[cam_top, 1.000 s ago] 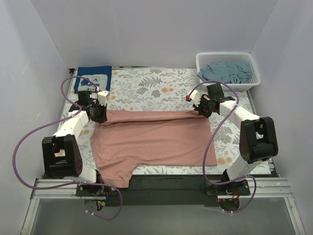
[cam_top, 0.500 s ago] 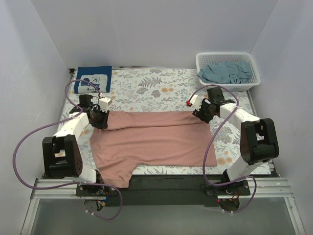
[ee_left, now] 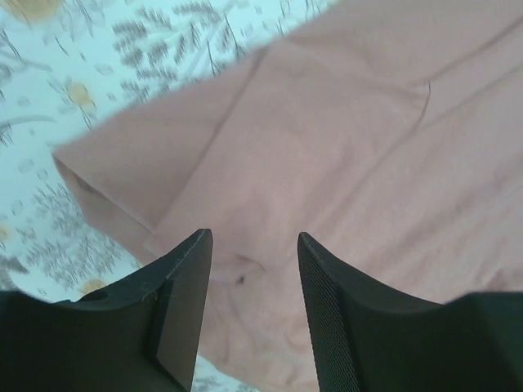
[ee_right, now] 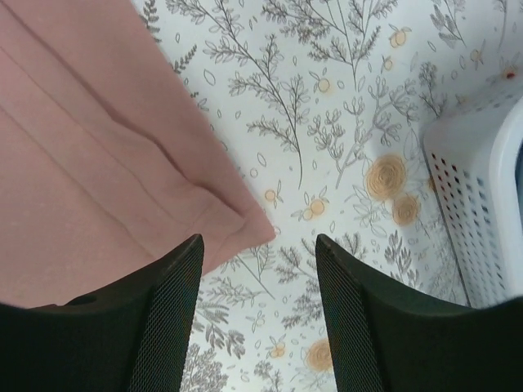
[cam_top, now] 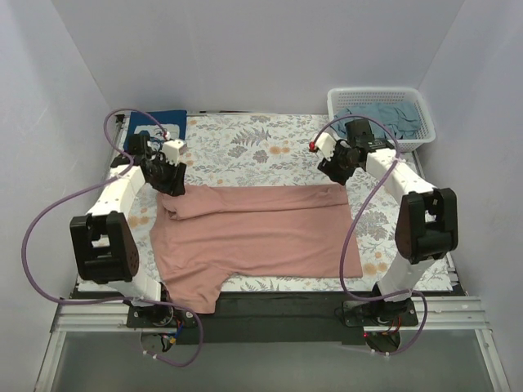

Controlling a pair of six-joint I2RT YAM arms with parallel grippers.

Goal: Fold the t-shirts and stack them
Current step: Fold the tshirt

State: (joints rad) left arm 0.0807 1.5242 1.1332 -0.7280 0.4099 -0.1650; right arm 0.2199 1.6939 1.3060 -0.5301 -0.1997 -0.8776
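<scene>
Since before, the left gripper (ee_left: 252, 243) and right gripper (ee_right: 260, 243) have been lifted off the pink t-shirt (cam_top: 261, 233); both are spread apart, and nothing is held.

Navy t-shirt (cam_top: 173, 120) largely hidden behind left arm (cam_top: 122, 186), print seemingly covered, basket (ee_right: 478, 196) cut off at edge

Two white arms (cam_top: 114, 194) with black joints (cam_top: 102, 249) trail looping purple cables (cam_top: 353, 220).
</scene>
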